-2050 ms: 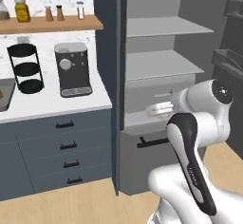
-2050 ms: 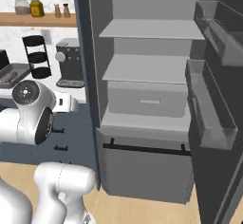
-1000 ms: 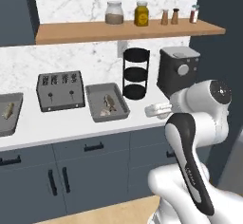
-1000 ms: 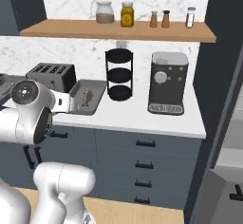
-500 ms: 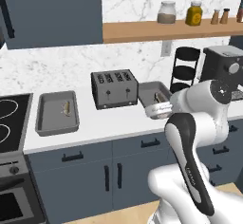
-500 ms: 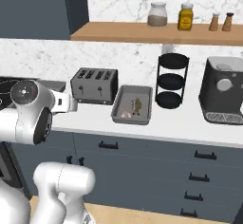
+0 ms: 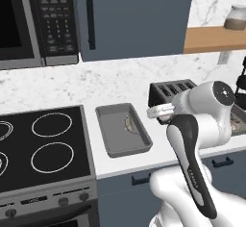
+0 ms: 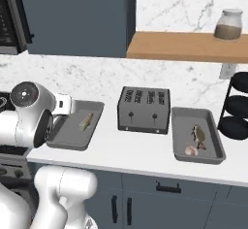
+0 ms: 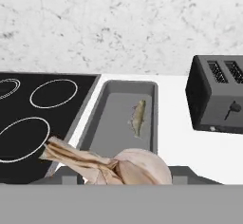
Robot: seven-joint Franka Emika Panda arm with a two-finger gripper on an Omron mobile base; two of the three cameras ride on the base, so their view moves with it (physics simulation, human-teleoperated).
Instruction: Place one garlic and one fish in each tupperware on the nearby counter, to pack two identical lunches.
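**A:** What's the surface like?

**B:** A white marble-look counter [image 8: 145,153] under a marble backsplash, dark blue-grey drawers below and a dark cabinet [image 7: 139,17] above. A black cooktop [image 7: 41,146] sits at its left end, with a microwave [image 7: 38,21] over it. A wooden shelf [image 8: 189,46] on the wall carries a jar [image 8: 228,24].

**A:** And the trays?

**B:** Two grey ones. The left tupperware [image 8: 77,126] lies just beside the cooktop and holds one fish [image 8: 87,121]. The right tupperware [image 8: 196,136] holds a fish [image 8: 197,133] and a garlic [image 8: 191,150], close together. A black toaster [image 8: 144,109] stands between the trays, and a black tiered rack [image 8: 237,106] stands at the far right.

**A:** Anything in the way?

**B:** In the left base view the arm's white body covers most of the toaster and the right tray.

**A:** The gripper?

**B:** In the hand view the gripper [image 9: 124,176] is closed on a second garlic bulb [image 9: 137,167], papery stem pointing left, with the left tray and its fish ahead and below. Only the right base view shows the right tray's contents clearly.
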